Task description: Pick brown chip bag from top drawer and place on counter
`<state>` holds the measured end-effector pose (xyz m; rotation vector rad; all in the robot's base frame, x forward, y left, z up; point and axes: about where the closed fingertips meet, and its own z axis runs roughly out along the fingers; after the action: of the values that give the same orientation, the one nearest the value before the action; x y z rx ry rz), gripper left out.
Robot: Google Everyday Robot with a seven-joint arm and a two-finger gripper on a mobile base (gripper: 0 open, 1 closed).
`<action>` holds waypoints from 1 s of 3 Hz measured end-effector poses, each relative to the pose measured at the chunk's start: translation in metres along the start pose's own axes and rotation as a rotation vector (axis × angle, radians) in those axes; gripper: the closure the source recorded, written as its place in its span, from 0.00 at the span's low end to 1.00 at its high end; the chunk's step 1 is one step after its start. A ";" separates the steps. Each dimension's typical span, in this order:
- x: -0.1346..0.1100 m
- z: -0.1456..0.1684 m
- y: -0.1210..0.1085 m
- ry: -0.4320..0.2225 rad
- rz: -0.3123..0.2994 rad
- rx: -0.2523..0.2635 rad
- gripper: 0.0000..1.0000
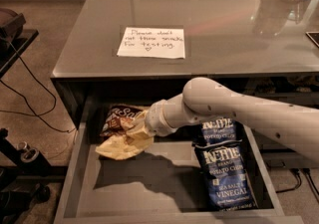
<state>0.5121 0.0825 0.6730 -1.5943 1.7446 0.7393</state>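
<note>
The top drawer point(149, 190) stands pulled open under the counter point(229, 24). My arm reaches into it from the right. My gripper point(137, 129) is shut on the brown chip bag point(118, 142), at the bag's crumpled middle. The bag hangs tilted in the drawer's back left part, its dark brown top toward the back and its cream-yellow half toward the front. It is a little above the drawer floor and casts a shadow on it. The fingers are mostly hidden by the bag.
Two dark blue Kettle bags point(225, 175) lie in the drawer's right half, one partly under my arm point(219, 127). A white handwritten note point(152, 42) lies on the counter. Cables and a black stand point(20, 161) are on the floor at the left.
</note>
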 end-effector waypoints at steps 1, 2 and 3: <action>0.000 0.000 0.000 0.000 0.000 0.000 1.00; -0.006 -0.009 0.011 0.001 -0.011 -0.020 1.00; -0.023 -0.035 0.039 -0.002 -0.031 -0.035 1.00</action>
<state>0.4709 0.0733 0.7120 -1.6399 1.7107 0.7595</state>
